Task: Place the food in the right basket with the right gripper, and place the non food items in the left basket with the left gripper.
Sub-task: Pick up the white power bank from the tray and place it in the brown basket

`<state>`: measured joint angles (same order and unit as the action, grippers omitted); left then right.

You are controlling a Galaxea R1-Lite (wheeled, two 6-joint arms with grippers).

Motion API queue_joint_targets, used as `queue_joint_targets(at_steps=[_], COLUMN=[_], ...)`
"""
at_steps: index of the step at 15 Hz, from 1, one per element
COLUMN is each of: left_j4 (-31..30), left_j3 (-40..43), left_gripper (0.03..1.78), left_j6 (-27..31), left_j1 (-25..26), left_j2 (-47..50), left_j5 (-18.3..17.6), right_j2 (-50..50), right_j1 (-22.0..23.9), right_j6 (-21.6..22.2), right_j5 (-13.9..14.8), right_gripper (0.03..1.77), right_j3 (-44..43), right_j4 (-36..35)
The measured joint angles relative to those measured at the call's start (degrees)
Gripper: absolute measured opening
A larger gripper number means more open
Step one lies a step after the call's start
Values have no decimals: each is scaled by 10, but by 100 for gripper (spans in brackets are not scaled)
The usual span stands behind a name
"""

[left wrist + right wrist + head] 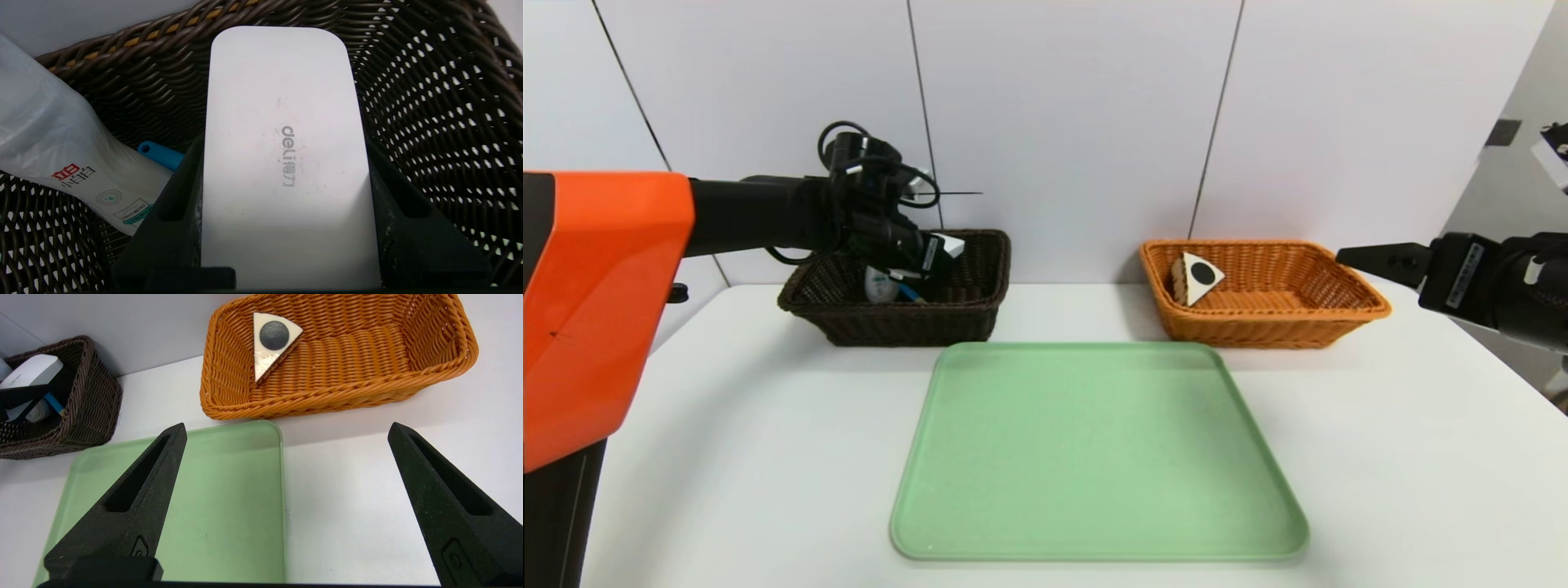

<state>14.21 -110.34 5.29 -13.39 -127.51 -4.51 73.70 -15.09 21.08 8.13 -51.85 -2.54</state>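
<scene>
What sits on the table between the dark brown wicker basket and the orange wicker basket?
Nothing: in the head view only bare white table separates the dark brown wicker basket from the orange wicker basket.

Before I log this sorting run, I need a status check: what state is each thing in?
White box: gripped by the left end effector, over the left basket.
Bottle: lying in the left basket.
Spoon: in the left basket, mostly hidden.
Cake slice: in the right basket, leaning on its wall.
Green tray: empty.
Right end effector: open, empty.
</scene>
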Motion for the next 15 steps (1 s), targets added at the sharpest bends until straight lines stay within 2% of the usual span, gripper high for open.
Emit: queue_joint_targets(at_steps=[15], left_j4=[2], left_j3=[2], left_gripper=[108], left_j6=[1], left_j1=[0], left_j2=[-16], left_j5=[-1], right_j2=[5], right_j1=[0], right_j6=[0], right_j5=[0], right_gripper=[170], right_j3=[0], right_j4=[0])
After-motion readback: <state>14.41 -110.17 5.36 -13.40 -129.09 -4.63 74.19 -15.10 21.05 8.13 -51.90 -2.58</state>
